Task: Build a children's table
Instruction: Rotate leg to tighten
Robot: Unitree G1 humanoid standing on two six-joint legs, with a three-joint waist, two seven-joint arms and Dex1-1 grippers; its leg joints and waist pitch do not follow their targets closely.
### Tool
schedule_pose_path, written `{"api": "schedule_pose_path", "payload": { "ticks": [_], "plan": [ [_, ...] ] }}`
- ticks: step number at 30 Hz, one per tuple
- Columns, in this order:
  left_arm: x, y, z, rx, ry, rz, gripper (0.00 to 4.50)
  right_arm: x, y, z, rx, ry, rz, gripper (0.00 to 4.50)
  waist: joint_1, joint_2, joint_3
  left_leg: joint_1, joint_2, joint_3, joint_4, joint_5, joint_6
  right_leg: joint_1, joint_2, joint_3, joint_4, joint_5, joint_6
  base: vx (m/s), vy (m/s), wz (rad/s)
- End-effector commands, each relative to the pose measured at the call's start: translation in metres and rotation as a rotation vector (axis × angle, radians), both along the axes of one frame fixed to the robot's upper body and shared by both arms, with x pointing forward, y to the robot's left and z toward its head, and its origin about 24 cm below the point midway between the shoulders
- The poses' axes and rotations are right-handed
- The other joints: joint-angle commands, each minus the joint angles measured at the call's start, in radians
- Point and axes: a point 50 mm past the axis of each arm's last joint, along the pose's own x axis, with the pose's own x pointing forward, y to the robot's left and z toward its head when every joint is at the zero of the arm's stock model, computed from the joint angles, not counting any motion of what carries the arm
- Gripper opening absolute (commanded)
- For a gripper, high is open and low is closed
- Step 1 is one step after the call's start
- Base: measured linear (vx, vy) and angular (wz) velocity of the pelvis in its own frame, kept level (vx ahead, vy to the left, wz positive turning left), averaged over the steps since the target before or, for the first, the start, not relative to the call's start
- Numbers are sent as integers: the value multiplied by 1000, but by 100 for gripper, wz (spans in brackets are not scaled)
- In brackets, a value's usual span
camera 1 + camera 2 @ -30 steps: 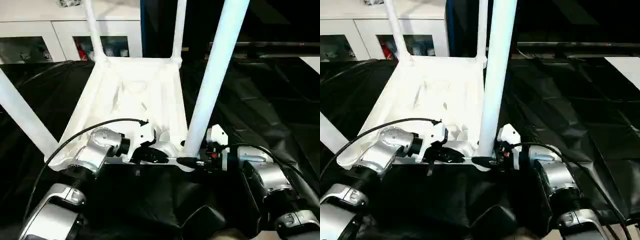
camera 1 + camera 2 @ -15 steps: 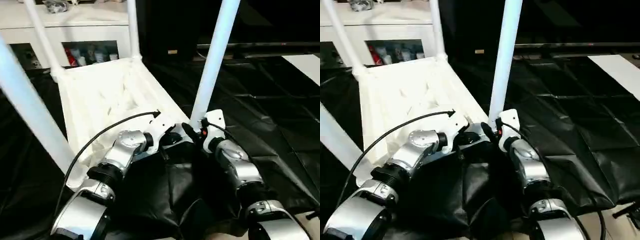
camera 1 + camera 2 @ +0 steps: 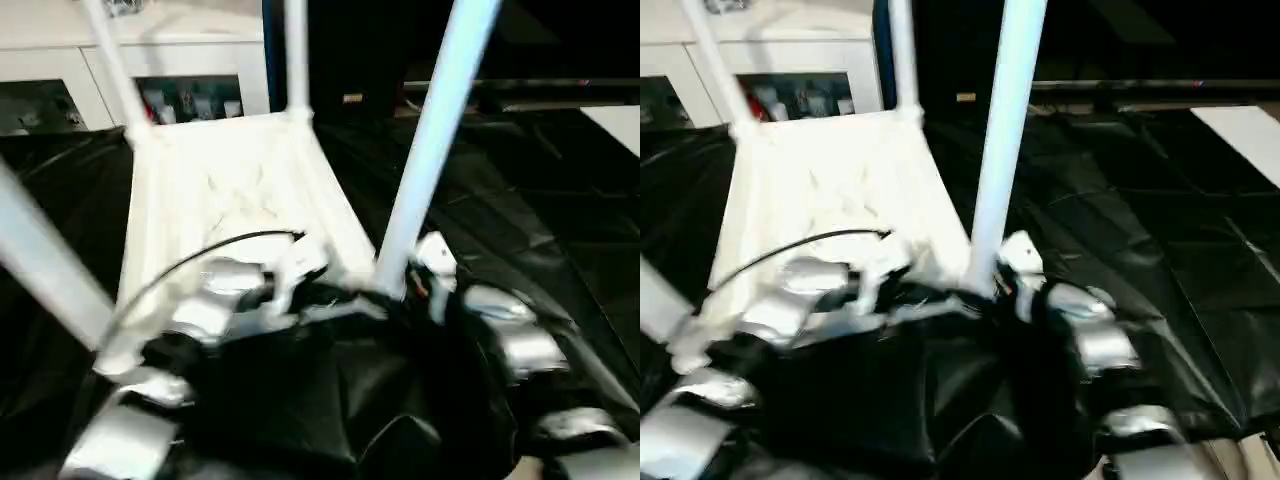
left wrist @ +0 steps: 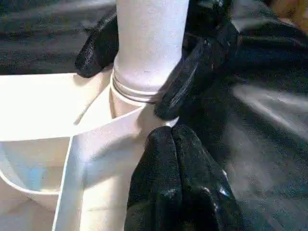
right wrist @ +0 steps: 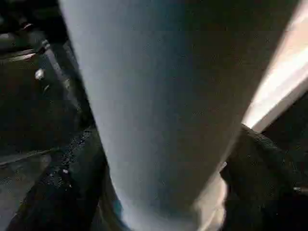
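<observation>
Black sheeting [image 3: 520,210] covers the floor, with white cabinets [image 3: 60,75] behind. On it lies the upturned white tabletop [image 3: 225,195], ribbed side up, legs standing from its corners. At the nearest leg [image 3: 430,150], the left gripper [image 4: 175,144], jaws pressed shut, rests against the socket rim; the right gripper [image 4: 139,72] has its jaws spread around the leg's base. Since a second ago the tabletop has swung, its near edge no longer square to the robot.

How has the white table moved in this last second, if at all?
Yes. The tabletop has turned: its far edge has shifted left against the white cabinet behind.
</observation>
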Motion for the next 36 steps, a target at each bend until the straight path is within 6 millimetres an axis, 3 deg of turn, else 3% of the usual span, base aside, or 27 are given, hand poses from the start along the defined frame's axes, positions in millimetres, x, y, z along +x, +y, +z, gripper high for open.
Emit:
{"api": "schedule_pose_path", "payload": {
  "ticks": [1,6,7,12,17,21,22,25,30,31,32,35,36],
  "plan": [
    [-9,0,-5,28,42,-90,0,-5,2,-4,-21,37,72,378,10,-5,-65,13,88,-44,-61,-139,96,43,-98,54,-48,-68,-282,0,0,0],
    [-8,6,-3,39,40,-101,0,-4,1,0,1,40,80,378,9,-6,-59,17,90,-46,-67,-206,57,37,-96,56,-60,-202,-256,0,0,0],
    [-8,6,-2,38,40,-103,0,-4,1,1,11,46,89,361,10,-5,-58,19,91,-46,-69,-220,43,36,-96,57,-63,-232,-250,0,0,0],
    [-8,7,0,32,40,-106,0,-5,2,0,28,59,101,320,11,-4,-60,19,91,-47,-70,-212,36,37,-95,58,-59,-203,-252,0,0,0],
    [-6,6,0,31,23,-83,0,-5,2,-1,34,62,86,282,17,-2,-64,17,89,-45,-64,-166,57,39,-95,56,-52,-128,-267,0,0,0],
    [2,0,-1,-7,17,43,0,4,-1,-8,27,92,-101,272,15,-3,-59,19,90,-45,-68,-201,40,37,-94,56,-59,-188,-260,0,0,0],
    [7,-6,-2,-26,7,117,0,8,0,-13,9,90,-206,271,11,-5,-58,20,88,-48,-70,-229,18,35,-97,56,-66,-249,-249,0,0,0],
    [11,-11,-3,-33,-14,179,0,10,2,-18,8,97,-288,270,8,-7,-50,32,83,-53,-71,-300,-9,24,-102,59,-88,-411,-201,0,0,0],
    [21,-35,-7,-46,-59,353,0,14,18,-33,37,134,-560,269,-4,-3,-45,41,85,-62,-81,-378,-43,13,-98,58,-101,-497,-153,0,0,0],
    [22,-39,-7,-53,-60,377,0,15,22,-35,37,140,-605,269,-9,-6,-44,40,83,-64,-82,-400,-50,12,-98,57,-103,-514,-146,0,0,0],
    [22,-43,-7,-58,-61,396,0,15,25,-37,35,143,-636,268,-9,-2,-44,43,83,-67,-81,-409,-52,11,-101,56,-105,-527,-142,0,0,0],
    [23,-50,-7,-63,-71,413,0,13,38,-38,26,120,-625,268,-13,-2,-42,45,82,-68,-82,-440,-47,7,-101,55,-115,-562,-120,0,0,0],
    [23,-52,-7,-65,-76,412,0,13,42,-36,29,100,-602,268,-14,3,-42,48,84,-70,-84,-458,-52,6,-100,53,-119,-561,-114,0,0,0]
  ]
}}
